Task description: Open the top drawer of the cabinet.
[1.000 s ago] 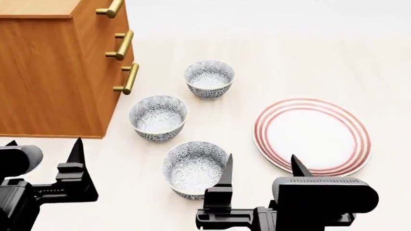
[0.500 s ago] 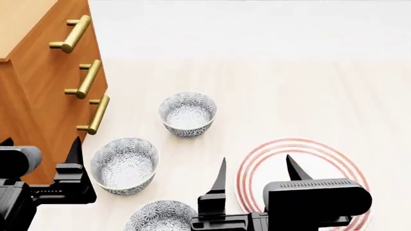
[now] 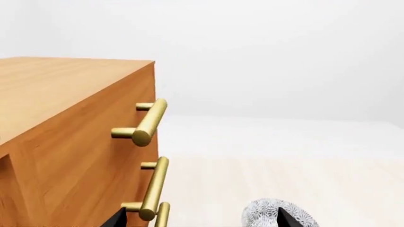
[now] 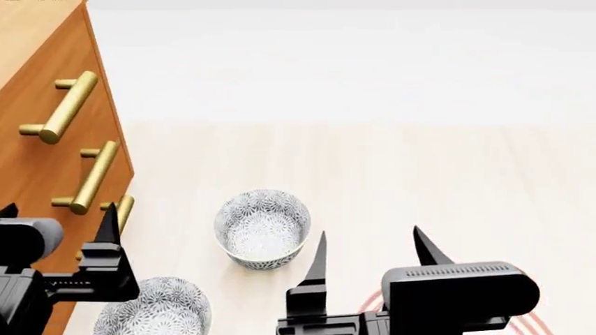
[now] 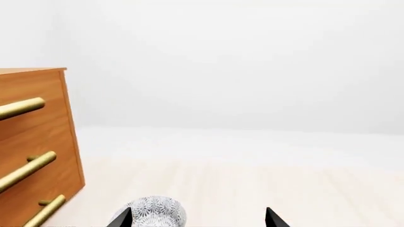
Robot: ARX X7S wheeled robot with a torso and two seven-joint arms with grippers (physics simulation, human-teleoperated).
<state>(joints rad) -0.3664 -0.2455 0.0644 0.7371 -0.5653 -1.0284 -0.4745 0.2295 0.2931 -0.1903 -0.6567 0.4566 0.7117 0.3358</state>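
Note:
The cabinet stands at the left, orange-brown wood with three stacked drawers. The top drawer is shut, and its brass bar handle sticks out from the front. The handle also shows in the left wrist view and the right wrist view. My left gripper is open and empty, low beside the cabinet front, below and short of the top handle. My right gripper is open and empty, well to the right of the cabinet. Neither touches anything.
The middle handle and bottom handle sit below the top one. A patterned bowl stands between the grippers, and another by the left gripper. A red-ringed plate peeks out at the lower right. The light floor stretches beyond.
The head view has shifted. The cabinet slid to the left edge and the bowls and plate slid down the picture. Both grippers keep their place in view and stay open.

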